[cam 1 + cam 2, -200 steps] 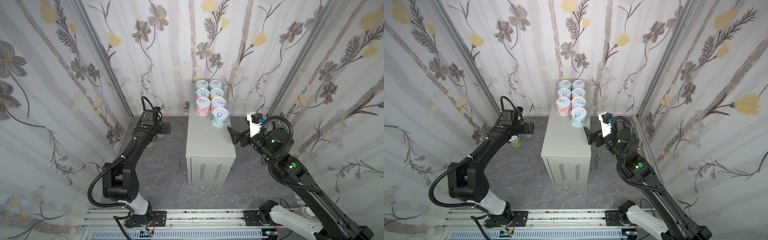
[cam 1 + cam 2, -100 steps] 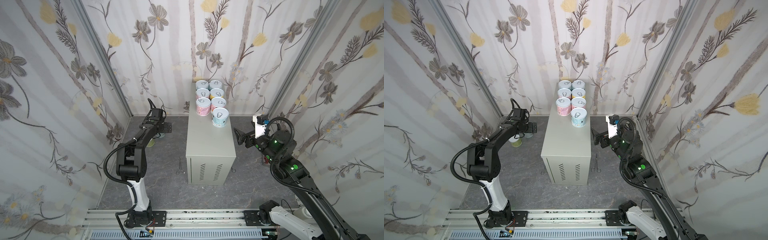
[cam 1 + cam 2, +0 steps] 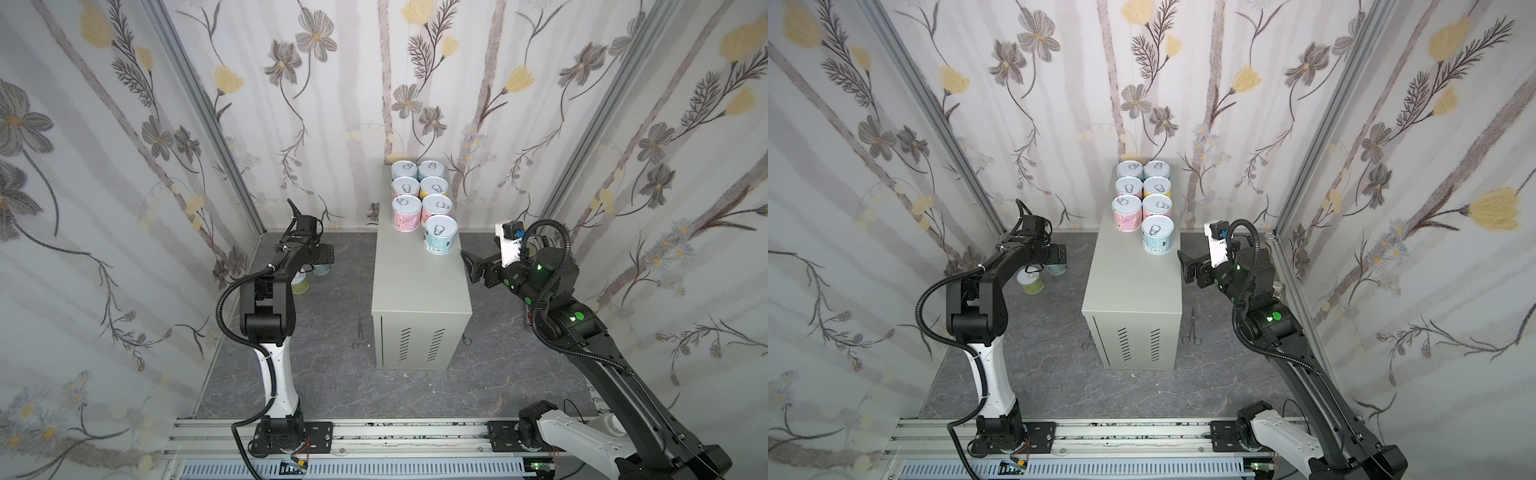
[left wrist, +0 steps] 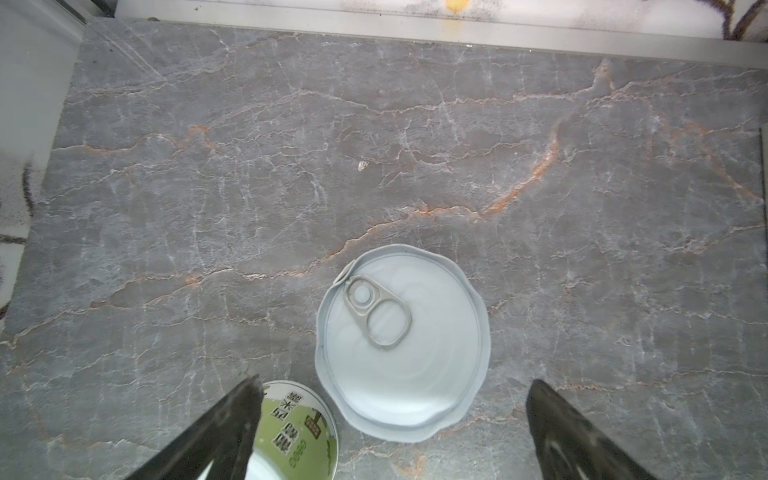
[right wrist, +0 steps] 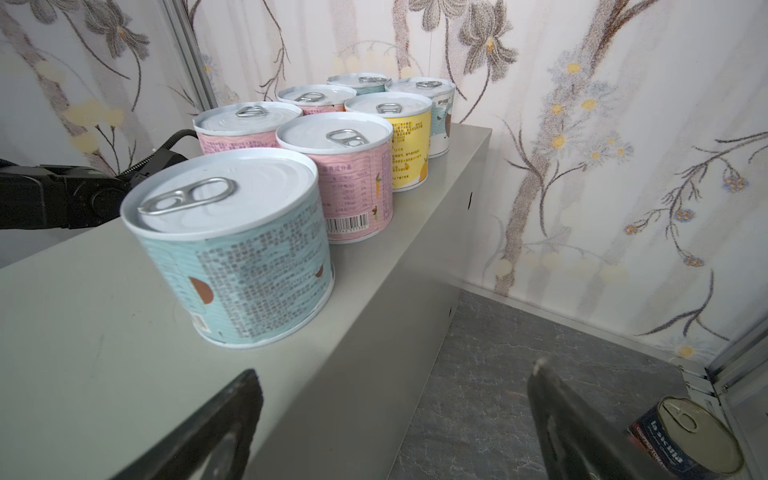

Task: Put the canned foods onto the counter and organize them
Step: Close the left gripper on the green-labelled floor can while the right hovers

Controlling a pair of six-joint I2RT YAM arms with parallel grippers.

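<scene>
Seven short cans stand upright at the far end of the counter [image 3: 419,291], six in touching pairs. The seventh, a light-blue can [image 3: 440,235], stands just in front of them near the right edge, and both top views show it there. The right gripper [image 3: 471,266] hangs beside that edge of the counter, near the light-blue can but apart from it. Its jaws are spread wide and hold nothing. In the right wrist view a dark-blue can [image 5: 690,440] stands on the grey floor near the wall corner. On the other side of the counter, the left gripper [image 3: 322,254] is low over the floor. Its jaws are also wide apart and empty. A pale-blue can [image 4: 403,345] stands upright beneath it, with clear room only on its right in the left wrist view. A green can [image 4: 299,428] sits just beside the pale-blue one, partly hidden behind one finger [image 4: 232,415]. A pair of scissors [image 3: 360,332] lies on the floor near the counter's front left corner.
</scene>
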